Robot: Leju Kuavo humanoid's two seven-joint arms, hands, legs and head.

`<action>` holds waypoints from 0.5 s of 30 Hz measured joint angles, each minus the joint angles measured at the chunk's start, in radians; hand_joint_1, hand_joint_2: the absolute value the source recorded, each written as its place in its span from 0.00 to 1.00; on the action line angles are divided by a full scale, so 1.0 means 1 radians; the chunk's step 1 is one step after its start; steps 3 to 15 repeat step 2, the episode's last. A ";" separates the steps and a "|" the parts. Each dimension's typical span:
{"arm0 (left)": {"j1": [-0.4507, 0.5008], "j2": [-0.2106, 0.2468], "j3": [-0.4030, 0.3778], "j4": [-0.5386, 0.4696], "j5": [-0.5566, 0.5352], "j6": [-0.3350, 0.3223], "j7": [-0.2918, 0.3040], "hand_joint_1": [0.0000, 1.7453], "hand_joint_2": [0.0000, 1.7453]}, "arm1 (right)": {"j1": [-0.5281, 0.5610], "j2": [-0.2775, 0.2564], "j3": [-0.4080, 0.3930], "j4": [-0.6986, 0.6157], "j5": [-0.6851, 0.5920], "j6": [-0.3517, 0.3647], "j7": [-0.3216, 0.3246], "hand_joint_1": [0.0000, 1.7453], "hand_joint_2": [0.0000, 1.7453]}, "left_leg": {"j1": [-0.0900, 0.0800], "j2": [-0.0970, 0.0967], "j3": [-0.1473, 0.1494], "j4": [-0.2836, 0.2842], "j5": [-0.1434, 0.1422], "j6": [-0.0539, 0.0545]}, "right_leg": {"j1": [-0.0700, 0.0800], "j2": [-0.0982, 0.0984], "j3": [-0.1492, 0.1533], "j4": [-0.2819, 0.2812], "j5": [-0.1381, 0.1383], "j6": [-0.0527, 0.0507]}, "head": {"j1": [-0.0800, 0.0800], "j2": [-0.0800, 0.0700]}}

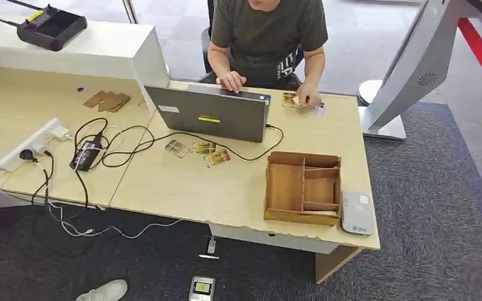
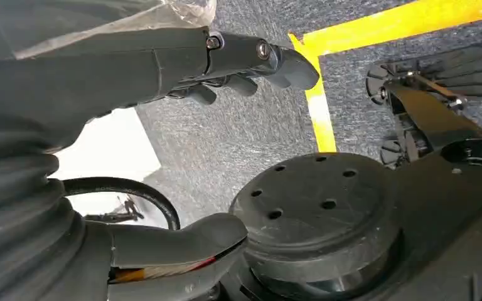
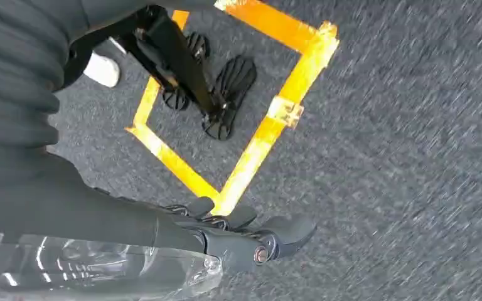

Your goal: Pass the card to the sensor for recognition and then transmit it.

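Observation:
Several picture cards lie on the light wood desk in front of the closed-side of a grey laptop. More cards lie by the hand of a person seated behind the laptop. A flat grey sensor sits at the desk's right front corner, beside a wooden divided tray. My left hand hangs over the carpet with its fingers straight and apart from the thumb, holding nothing. My right hand hangs likewise, fingers extended, empty.
A power strip with tangled cables and a black adapter covers the desk's left part. Brown cardboard pieces lie near a white counter. A grey kiosk stand rises at the right. A small device and a shoe are on the floor.

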 joint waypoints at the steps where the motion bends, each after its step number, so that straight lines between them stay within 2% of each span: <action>1: -0.002 0.000 -0.003 0.001 0.007 0.000 -0.005 0.00 1.00 | 0.000 0.004 -0.008 0.013 0.013 0.007 -0.033 0.00 1.00 | 0.000 0.000 0.000 0.000 0.000 0.000 | 0.000 0.000 0.000 0.000 0.000 0.000 | 0.000 0.000; 2: -0.005 0.000 -0.006 0.002 0.015 0.002 -0.009 0.00 1.00 | 0.000 0.005 -0.015 0.025 0.032 0.008 -0.067 0.00 1.00 | 0.000 0.000 0.001 0.000 0.000 0.000 | 0.000 0.000 0.001 0.000 0.000 0.000 | 0.000 0.000; 15: -0.005 0.000 -0.006 0.002 0.015 0.002 -0.009 0.00 1.00 | 0.000 0.005 -0.015 0.025 0.032 0.008 -0.067 0.00 1.00 | 0.000 0.000 0.001 0.000 0.000 0.000 | 0.000 0.000 0.001 0.000 0.000 0.000 | 0.000 0.000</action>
